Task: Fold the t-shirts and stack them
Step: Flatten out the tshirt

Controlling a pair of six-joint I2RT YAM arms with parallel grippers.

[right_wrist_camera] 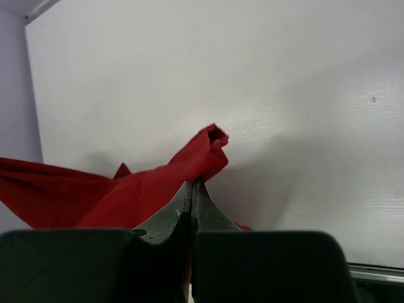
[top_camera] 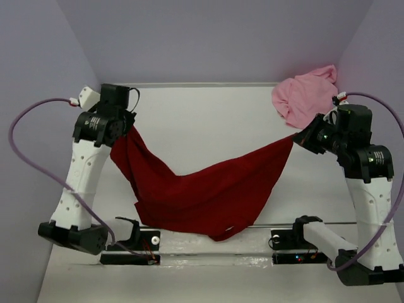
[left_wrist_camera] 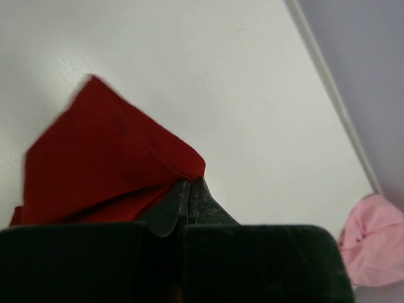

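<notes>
- Red cloth is clamped between the closed jaws of the left gripper (left_wrist_camera: pixel 190 184), which bite an edge of the dark red t-shirt (top_camera: pixel 202 189). A flap of it stands up past the tips.
- The right gripper (right_wrist_camera: pixel 192 184) is likewise pressed shut on a bunched bit of the same shirt, at its opposite end.
- Both grips are raised and held well apart, so the shirt hangs between them in a deep sagging curve. I judge this is meant to spread it and show its outline before it is laid flat.
- It is not taut, and which corners are held I cannot tell. The slack suggests the arms need to draw further apart.
- The lowest part of the sag drapes at the near edge of the table (top_camera: pixel 202 120), between the arm bases, and seems to spill over the rail there.
- The light pink t-shirt (top_camera: pixel 306 95) lies crumpled in the far right corner, just behind the right arm. Neither gripper touches it, so it probably waits its turn.
- No fold is made and nothing is stacked, so the task looks barely begun.
</notes>
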